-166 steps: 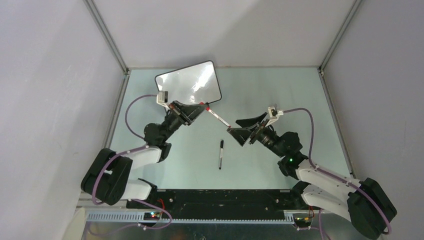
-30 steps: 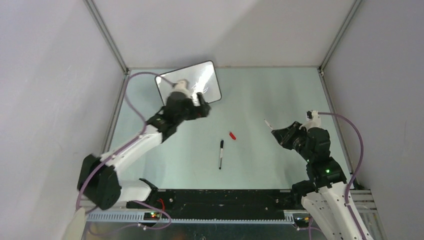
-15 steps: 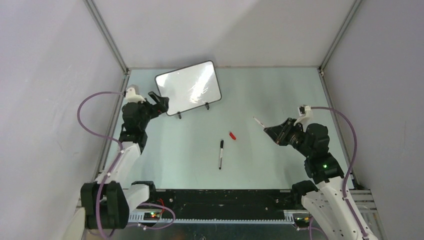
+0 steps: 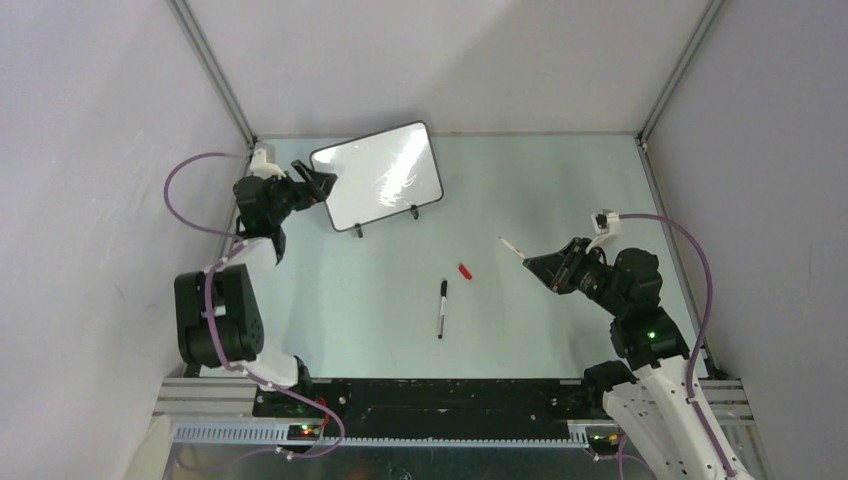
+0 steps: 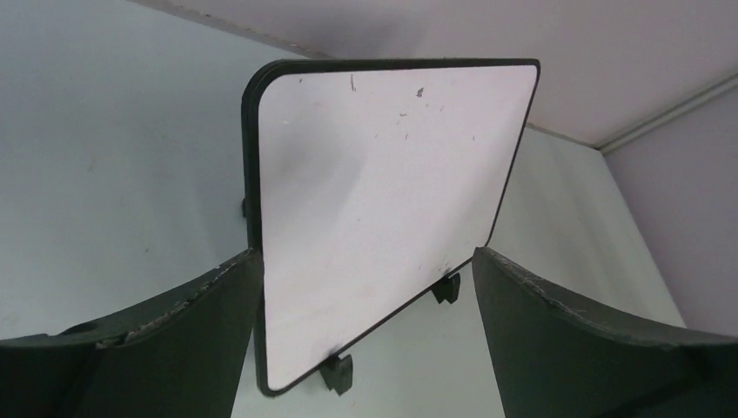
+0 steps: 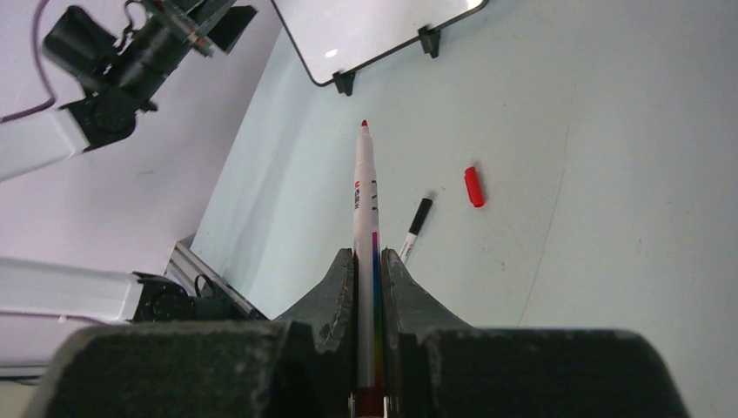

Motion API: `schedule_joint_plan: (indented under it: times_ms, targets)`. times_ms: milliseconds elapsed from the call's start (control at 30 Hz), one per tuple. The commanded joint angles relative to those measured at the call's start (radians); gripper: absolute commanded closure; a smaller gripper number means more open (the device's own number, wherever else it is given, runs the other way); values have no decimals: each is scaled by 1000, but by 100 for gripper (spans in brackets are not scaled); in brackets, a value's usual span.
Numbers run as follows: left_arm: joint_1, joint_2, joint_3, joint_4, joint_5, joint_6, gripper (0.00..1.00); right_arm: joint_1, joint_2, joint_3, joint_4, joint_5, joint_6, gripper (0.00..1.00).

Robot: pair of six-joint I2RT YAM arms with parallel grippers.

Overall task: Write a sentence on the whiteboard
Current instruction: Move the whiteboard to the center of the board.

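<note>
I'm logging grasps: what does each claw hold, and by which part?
The right claw grips the uncapped red marker by its rear barrel, tip forward. The left claw is open, holding nothing.

The whiteboard (image 4: 385,180) is faced white and framed black. The marker (image 6: 366,200) is white, tipped red, banded in rainbow stripes. The cap (image 4: 464,270) is red, the pen (image 4: 441,308) black and white, the table (image 4: 560,180) pale green.

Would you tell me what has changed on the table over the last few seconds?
The left hand released the red cap, now on the table, and swung to the left edge of the whiteboard, open. The right hand drew back rightward, shut on the red marker. The whiteboard and black marker stayed put.
</note>
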Motion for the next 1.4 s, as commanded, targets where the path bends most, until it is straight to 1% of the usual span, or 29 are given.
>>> schedule_joint_plan:
  times_ms: [0, 67, 133, 367, 433, 467, 533, 600, 633, 667, 700, 800, 900, 1033, 1100, 1200, 1367]
  targets:
    - [42, 113, 55, 176, 184, -51, 4, 0, -19, 33, 50, -70, -20, 100]
    - [69, 147, 44, 259, 217, -93, 8, 0, -23, 33, 43, -74, -29, 100]
    - [81, 163, 43, 280, 223, -101, 10, 1, -26, 32, 38, -66, -36, 100]
    - [85, 185, 78, 218, 228, -44, 14, 1, -17, 30, 50, -65, -37, 100]
    - [88, 218, 111, 215, 258, -59, 18, 0, -12, 30, 47, -67, -38, 100]
    - [90, 251, 142, 218, 289, -68, 23, 0, -11, 30, 46, -70, -39, 100]
    - [100, 307, 174, 267, 342, -124, 28, 0, -13, 29, 42, -68, -40, 100]
    - [122, 357, 182, 359, 381, -214, 33, 0, -18, 28, 41, -69, -42, 100]
    - [126, 389, 184, 445, 405, -283, 35, 1, -20, 27, 41, -70, -43, 100]
    - [131, 405, 189, 483, 416, -315, 37, 1, -23, 27, 39, -71, -43, 100]
    - [133, 430, 193, 526, 425, -359, 37, 0, -25, 27, 39, -69, -44, 100]
    - [141, 457, 196, 591, 421, -413, 37, 0, -31, 27, 34, -67, -44, 100]
    - [146, 453, 185, 588, 406, -416, 37, 1, -38, 27, 27, -63, -46, 100]
    - [147, 482, 230, 543, 415, -421, 35, 0, -43, 27, 20, -60, -50, 100]
    - [148, 523, 264, 567, 439, -468, 34, 1, -40, 27, 24, -62, -49, 100]
    - [144, 582, 293, 668, 477, -564, 37, 1, -32, 27, 30, -68, -45, 100]
    - [139, 618, 335, 687, 502, -600, 37, 0, -23, 27, 37, -71, -42, 100]
